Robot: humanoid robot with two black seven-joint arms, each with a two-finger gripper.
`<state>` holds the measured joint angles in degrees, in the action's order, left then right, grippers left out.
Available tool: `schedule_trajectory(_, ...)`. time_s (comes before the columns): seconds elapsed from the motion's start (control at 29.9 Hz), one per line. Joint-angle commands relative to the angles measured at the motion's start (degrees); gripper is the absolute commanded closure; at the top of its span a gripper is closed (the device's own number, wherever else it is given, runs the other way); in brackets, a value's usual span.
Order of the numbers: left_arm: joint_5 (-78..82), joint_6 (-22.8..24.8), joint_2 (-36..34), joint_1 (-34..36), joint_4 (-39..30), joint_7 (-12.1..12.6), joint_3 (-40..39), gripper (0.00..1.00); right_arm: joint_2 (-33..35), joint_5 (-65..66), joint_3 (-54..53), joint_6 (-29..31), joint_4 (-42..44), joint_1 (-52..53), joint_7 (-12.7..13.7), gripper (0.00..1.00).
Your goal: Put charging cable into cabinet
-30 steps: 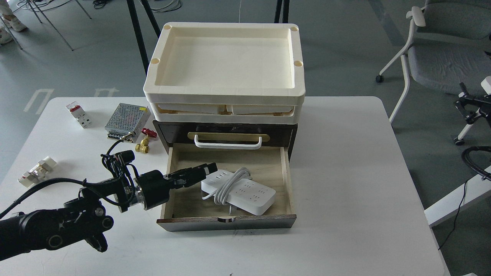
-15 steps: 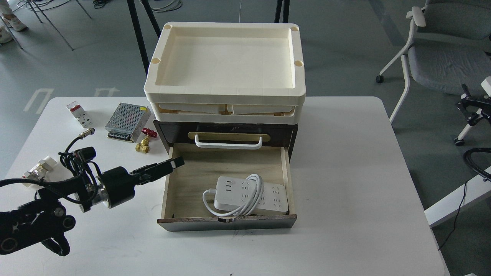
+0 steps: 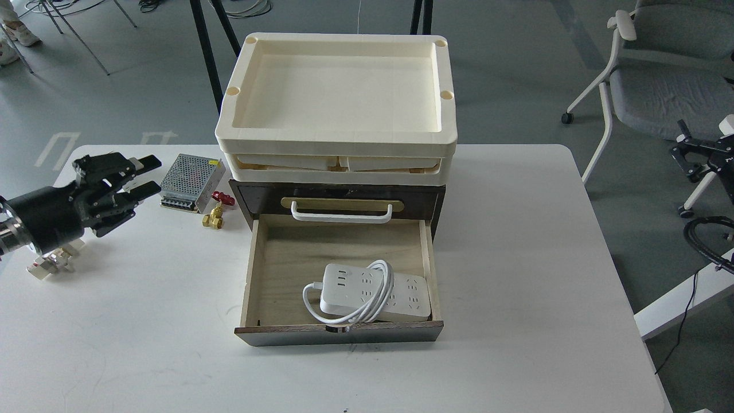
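The charging cable (image 3: pixel 375 292), a white power strip with its cord looped around it, lies flat in the front right of the open drawer. The cabinet (image 3: pixel 338 198) is dark brown with a white bar handle, and its pale plywood drawer (image 3: pixel 287 258) is pulled out toward me. My left gripper (image 3: pixel 146 175) is open and empty, far left of the cabinet over the table's back left. A dark jointed part at the right edge looks like my right gripper (image 3: pixel 688 155); its fingers cannot be told apart.
Two cream trays (image 3: pixel 338 132) are stacked on the cabinet. A perforated metal box (image 3: pixel 191 182) and a brass valve with a red handle (image 3: pixel 217 211) lie left of the cabinet, close to my left gripper. A small white part (image 3: pixel 49 264) lies under my left arm. A grey chair (image 3: pixel 665 74) stands off the table at the right.
My left gripper has left the drawer and drawn back to the far left, now open. The power strip was let go and has settled in the drawer's front right.
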<state>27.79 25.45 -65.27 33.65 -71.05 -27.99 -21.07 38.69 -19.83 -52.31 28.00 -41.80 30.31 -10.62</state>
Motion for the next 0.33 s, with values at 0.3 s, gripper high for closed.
schedule_trajectory(0.3, -9.77, 2.55, 16.4, 0.28, 20.16, -0.01, -21.38, 0.2, -0.99, 1.11, -0.77, 0.0, -7.41, 6.07, -0.01, 0.0)
